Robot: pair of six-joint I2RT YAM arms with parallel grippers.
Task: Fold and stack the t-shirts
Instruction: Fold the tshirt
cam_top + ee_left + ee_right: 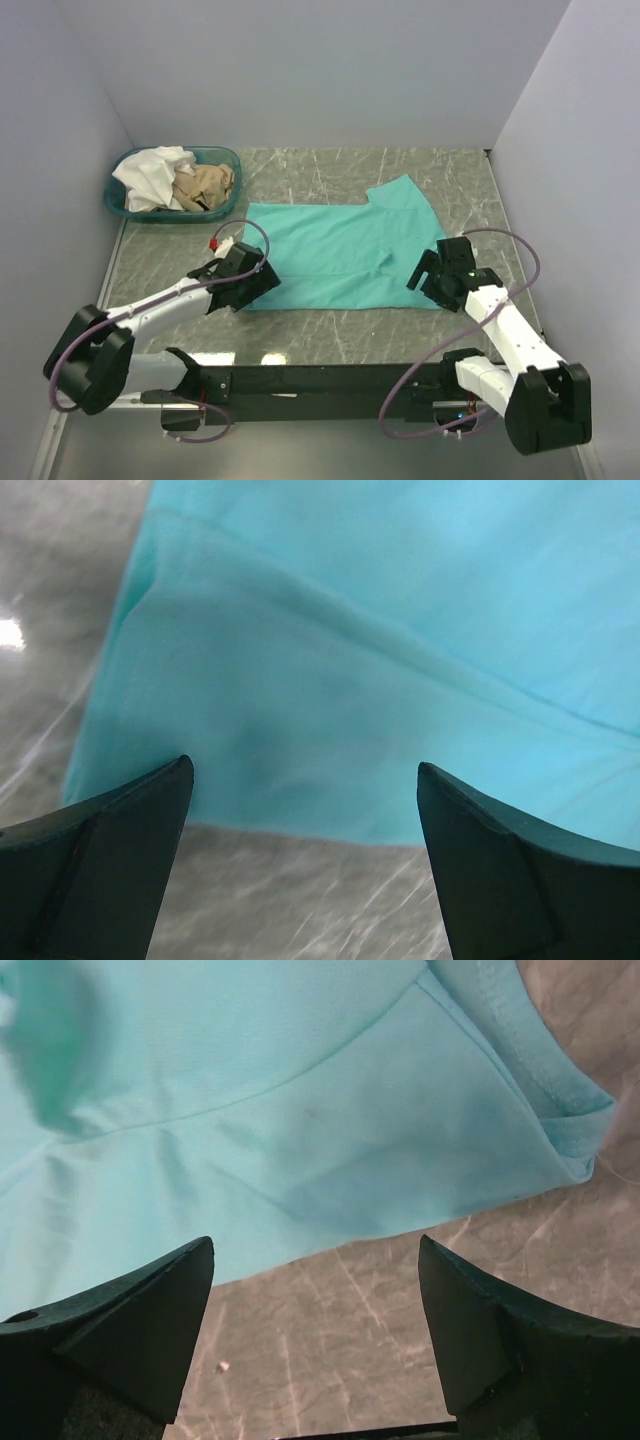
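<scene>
A teal-green t-shirt [345,250] lies spread flat on the marble table, folded once lengthwise. My left gripper [262,283] stands open at the shirt's near left corner, and in the left wrist view the cloth edge [300,810] lies just beyond the fingertips. My right gripper [425,275] is open at the near right corner; the right wrist view shows the hem [330,1230] and a sleeve corner [575,1135] ahead of the empty fingers. A white t-shirt [150,177] and a tan-beige t-shirt [205,185] sit crumpled in the basket.
The shallow teal basket [225,155] stands at the back left, close to the left wall. Grey walls close in the table on three sides. Bare marble [330,335] runs between the shirt's near edge and the black arm mount [320,380].
</scene>
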